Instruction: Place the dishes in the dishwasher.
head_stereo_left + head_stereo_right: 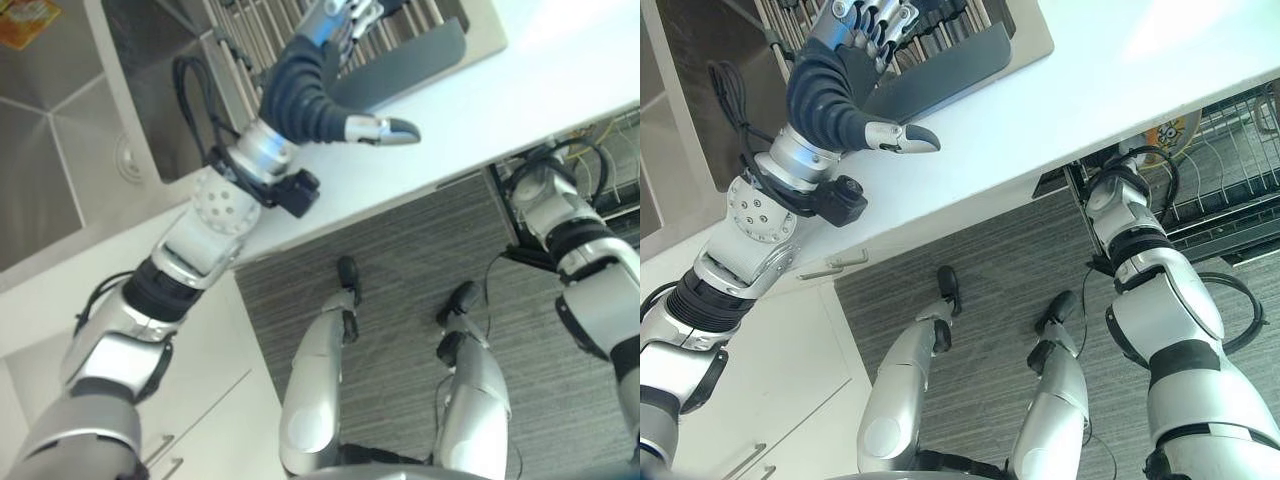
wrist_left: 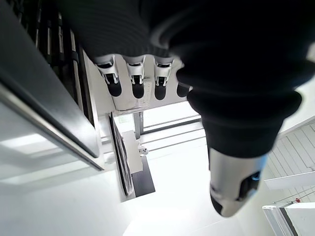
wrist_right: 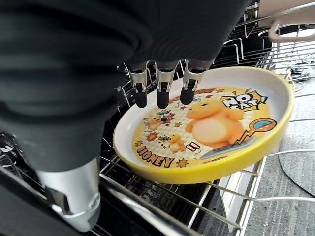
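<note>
A yellow-rimmed plate (image 3: 211,132) with cartoon figures lies tilted on the wires of the dishwasher rack (image 1: 1240,170), its edge peeking out under the counter (image 1: 1170,135). My right hand (image 3: 162,83) hovers just above the plate's far rim, open, with straight fingers and the thumb apart from them, holding nothing. My left hand (image 1: 310,90) reaches over the white counter to the drying rack (image 1: 480,30). Its fingers rest at the rack's bars beside a dark grey plate (image 1: 415,60), and its thumb (image 1: 385,128) sticks out over the counter. The left hand is open.
A steel sink (image 1: 60,150) lies to the left of the drying rack, with a yellow printed thing (image 1: 25,20) at its far corner. The white counter (image 1: 520,110) overhangs the dishwasher rack. White cabinet fronts (image 1: 200,400) stand at lower left.
</note>
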`<state>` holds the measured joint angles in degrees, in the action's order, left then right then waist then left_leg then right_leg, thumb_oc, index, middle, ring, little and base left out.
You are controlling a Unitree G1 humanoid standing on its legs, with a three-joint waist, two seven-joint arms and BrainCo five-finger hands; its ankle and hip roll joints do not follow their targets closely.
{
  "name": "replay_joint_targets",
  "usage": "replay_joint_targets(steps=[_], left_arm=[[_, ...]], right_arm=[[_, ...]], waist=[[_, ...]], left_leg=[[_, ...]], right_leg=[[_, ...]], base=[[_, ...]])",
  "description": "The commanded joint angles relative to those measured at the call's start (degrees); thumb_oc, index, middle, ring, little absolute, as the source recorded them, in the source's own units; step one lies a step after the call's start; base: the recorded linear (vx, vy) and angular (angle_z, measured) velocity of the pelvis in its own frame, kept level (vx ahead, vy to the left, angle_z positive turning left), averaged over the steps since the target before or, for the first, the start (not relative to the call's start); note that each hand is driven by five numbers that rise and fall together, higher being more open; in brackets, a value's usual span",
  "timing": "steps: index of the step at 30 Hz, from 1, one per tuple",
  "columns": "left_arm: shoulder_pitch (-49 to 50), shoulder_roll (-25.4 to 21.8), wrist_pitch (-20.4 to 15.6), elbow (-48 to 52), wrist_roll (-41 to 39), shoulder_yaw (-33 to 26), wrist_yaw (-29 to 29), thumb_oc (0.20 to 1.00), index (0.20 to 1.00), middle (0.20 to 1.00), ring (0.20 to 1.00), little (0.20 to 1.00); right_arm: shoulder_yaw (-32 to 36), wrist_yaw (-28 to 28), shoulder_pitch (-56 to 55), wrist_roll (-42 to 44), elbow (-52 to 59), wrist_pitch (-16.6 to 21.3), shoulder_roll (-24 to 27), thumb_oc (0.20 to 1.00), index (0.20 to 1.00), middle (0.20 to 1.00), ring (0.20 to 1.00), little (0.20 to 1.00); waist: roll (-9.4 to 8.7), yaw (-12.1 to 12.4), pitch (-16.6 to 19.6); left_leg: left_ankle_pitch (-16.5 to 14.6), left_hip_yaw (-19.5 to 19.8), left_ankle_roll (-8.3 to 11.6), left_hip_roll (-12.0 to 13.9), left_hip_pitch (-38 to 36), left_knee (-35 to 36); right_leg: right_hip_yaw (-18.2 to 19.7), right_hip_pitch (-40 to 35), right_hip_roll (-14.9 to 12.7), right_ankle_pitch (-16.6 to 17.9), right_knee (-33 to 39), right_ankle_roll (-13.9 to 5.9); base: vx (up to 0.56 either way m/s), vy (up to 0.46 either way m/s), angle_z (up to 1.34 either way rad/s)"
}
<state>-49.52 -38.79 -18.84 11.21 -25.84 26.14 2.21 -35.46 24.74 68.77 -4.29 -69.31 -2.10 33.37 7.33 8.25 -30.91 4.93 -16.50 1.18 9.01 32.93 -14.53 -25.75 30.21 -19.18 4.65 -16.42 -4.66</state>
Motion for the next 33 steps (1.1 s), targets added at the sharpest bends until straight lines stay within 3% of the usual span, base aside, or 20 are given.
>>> replay_joint_targets(steps=[1, 7, 8, 9, 10, 13, 15, 18, 19, 20, 22, 23, 26, 29, 33], left_arm=[[4.82, 4.09, -1.93, -2.2, 2.11, 4.21, -0.07, 1.0, 1.0, 1.0, 1.0, 1.0], [5.04, 4.32, -1.97, -2.51, 1.99, 3.97, 0.05, 1.0, 1.0, 1.0, 1.0, 1.0], [5.13, 4.42, -1.94, -2.52, 2.01, 4.06, 0.22, 1.0, 1.0, 1.0, 1.0, 1.0], [5.17, 4.71, -1.7, -2.56, 2.26, 4.22, 0.96, 1.0, 1.0, 1.0, 1.0, 1.0], [5.21, 4.76, -1.67, -2.55, 2.3, 4.24, 1.14, 1.0, 1.0, 1.0, 1.0, 1.0], [5.42, 5.09, -0.86, -2.05, 2.42, 4.18, 2.42, 1.0, 1.0, 1.0, 1.0, 1.0], [6.14, 5.25, -0.35, -1.39, 1.93, 3.28, 2.83, 1.0, 1.0, 1.0, 1.0, 1.0], [7.59, 5.23, 0.11, -0.38, 1.7, 2.12, 3.19, 1.0, 1.0, 1.0, 1.0, 1.0], [7.77, 5.21, 0.14, -0.27, 1.73, 2.09, 3.2, 1.0, 1.0, 1.0, 1.0, 1.0], [8.77, 5.45, -0.39, 0.28, 2.3, 1.43, 3.64, 1.0, 1.0, 1.0, 1.0, 1.0], [10.02, 5.33, -0.9, 0.62, 2.55, 1.12, 3.96, 1.0, 1.0, 1.0, 1.0, 1.0], [11.94, 4.91, -1.81, 1.2, 2.69, 0.81, 4.36, 1.0, 1.0, 1.0, 1.0, 1.0], [16.42, 4.82, -3.41, 1.6, 2.87, -0.66, 4.03, 1.0, 1.0, 1.0, 1.0, 1.0], [19.22, 5.51, -3.54, 1.51, 4.76, -1.09, 4.08, 1.0, 1.0, 1.0, 1.0, 1.0], [23.3, 6.64, -4.51, -0.1, 6.29, -1.6, 2.79, 1.0, 1.0, 1.0, 1.0, 1.0]], right_arm=[[-0.85, 0.85, 2.38, 1.72, 1.44, 0.61, -0.26, 1.0, 1.0, 1.0, 1.0, 1.0], [0.69, 5.52, 1.8, 1.93, 2.35, 0.76, -0.45, 1.0, 1.0, 1.0, 1.0, 1.0], [1.15, 7.04, 1.72, 2.96, 2.36, 1.15, -0.35, 1.0, 1.0, 1.0, 1.0, 1.0], [3.13, 11.65, 1.31, 9.22, 2.4, 2.37, -0.34, 1.0, 1.0, 1.0, 1.0, 1.0], [3.81, 12.03, 1.18, 9.98, 2.4, 2.53, -0.42, 1.0, 1.0, 1.0, 1.0, 1.0], [9.41, 18.02, 0.26, 21.71, 3.22, 7.84, -1.74, 1.0, 1.0, 1.0, 1.0, 1.0], [15.96, 21.09, -1.0, 30.58, 4.06, 14.4, -3.86, 1.0, 1.0, 1.0, 1.0, 1.0], [22.38, 24.14, -2.85, 35.01, 5.06, 20.7, -6.05, 1.0, 1.0, 1.0, 1.0, 1.0], [22.72, 24.36, -3.13, 34.88, 5.35, 20.85, -6.19, 1.0, 1.0, 1.0, 1.0, 1.0], [25.87, 27.41, -4.32, 34.47, 8.04, 22.94, -7.54, 1.0, 1.0, 1.0, 1.0, 1.0], [27.77, 30.28, -5.76, 32.59, 10.8, 23.53, -8.38, 1.0, 1.0, 1.0, 1.0, 1.0], [29.37, 33.48, -7.58, 26.76, 16.02, 23.17, -9.39, 1.0, 1.0, 1.0, 1.0, 1.0], [30.05, 39.1, -13.41, 21.01, 30.66, 18.96, -12.74, 1.0, 1.0, 1.0, 1.0, 1.0], [30.26, 38.95, -18.89, 21.12, 41.21, 16.27, -14.38, 1.0, 1.0, 1.0, 1.0, 1.0], [29.13, 35.33, -25.39, 22.45, 53.87, 17.72, -15.62, 1.0, 1.0, 1.0, 1.0, 1.0]], waist=[[-0.29, 2.15, 1.12], [-0.37, 1.89, 1.12], [-0.38, 1.83, 1.12], [-0.36, 1.51, 1.12], [-0.35, 1.42, 1.12], [-0.21, 0.84, 1.12], [0.15, 0.37, 1.12], [0.54, -0.07, 1.12], [0.5, -0.07, 1.12], [0.81, -0.47, 1.12], [0.96, -0.75, 1.12], [1.19, -1.19, 1.12], [0.53, -2.49, 1.12], [-0.39, -3.79, 1.12], [-1.61, -5.18, 1.12]], left_leg=[[-3.59, 0.65, 9.31, 6.32, -1.82, 2.87], [-3.33, 0.46, 9.14, 6.26, -2.33, 3.22], [-3.33, 0.42, 9.08, 6.25, -2.48, 3.29], [-3.4, 0.31, 9.01, 6.26, -2.61, 3.22], [-3.42, 0.24, 8.98, 6.27, -2.67, 3.24], [-3.6, -0.3, 8.91, 6.26, -3.39, 3.46], [-3.85, -0.85, 8.91, 5.93, -4.27, 3.73], [-4.11, -1.13, 8.77, 5.42, -5.49, 4.16], [-4.12, -1.16, 8.76, 5.39, -5.66, 4.22], [-3.02, -2.09, 8.05, 5.36, -5.09, 4.48], [-3.11, -2.56, 7.81, 5.18, -6.05, 4.69], [-3.46, -3.2, 7.41, 5.05, -7.27, 4.65], [-4.31, -4.38, 6.23, 4.58, -11.17, 4.63], [-5.23, -4.35, 5.04, 3.99, -15.41, 4.58], [-5.81, -4.13, 4.06, 3.51, -22.44, 5.01]], right_leg=[[3.25, 4.02, -8.23, -3.9, -4.66, -10.34], [3.27, 3.53, -7.92, -3.76, -4.38, -10.34], [3.28, 3.44, -7.85, -3.74, -4.35, -10.34], [3.43, 3.32, -7.65, -3.76, -4.3, -10.34], [3.47, 3.28, -7.59, -3.77, -4.28, -10.34], [3.68, 2.78, -7.29, -3.9, -4.0, -10.34], [4.09, 2.29, -7.08, -4.2, -3.84, -10.34], [4.57, 1.44, -6.73, -4.64, -3.6, -10.34], [4.59, 1.31, -6.71, -4.66, -3.55, -10.34], [4.33, 1.85, -6.65, -3.5, -2.88, -10.07], [4.45, 1.04, -6.57, -3.54, -2.56, -10.04], [4.51, 0.12, -6.53, -3.73, -2.61, -9.97], [5.1, -3.23, -5.45, -4.86, -3.04, -9.51], [6.02, -7.07, -3.47, -7.2, -4.95, -8.52], [5.83, -14.67, -0.97, -9.84, -6.18, -6.6]], base=[[0.0, 0.0, 0.0], [0.0, 0.006, 0.0], [0.0, 0.0, 0.0], [0.0, 0.0, 0.0], [-0.02, 0.032, 0.0], [-0.01, 0.038, 0.0], [-0.01, 0.11, -0.01], [0.0, 0.081, -0.11], [-0.07, 0.092, -0.17], [-0.07, 0.086, -0.1], [-0.05, 0.099, -0.13], [-0.03, 0.083, -0.25], [-0.05, 0.071, -0.23], [-0.03, 0.02, -0.11], [-0.02, -0.022, -0.09]])
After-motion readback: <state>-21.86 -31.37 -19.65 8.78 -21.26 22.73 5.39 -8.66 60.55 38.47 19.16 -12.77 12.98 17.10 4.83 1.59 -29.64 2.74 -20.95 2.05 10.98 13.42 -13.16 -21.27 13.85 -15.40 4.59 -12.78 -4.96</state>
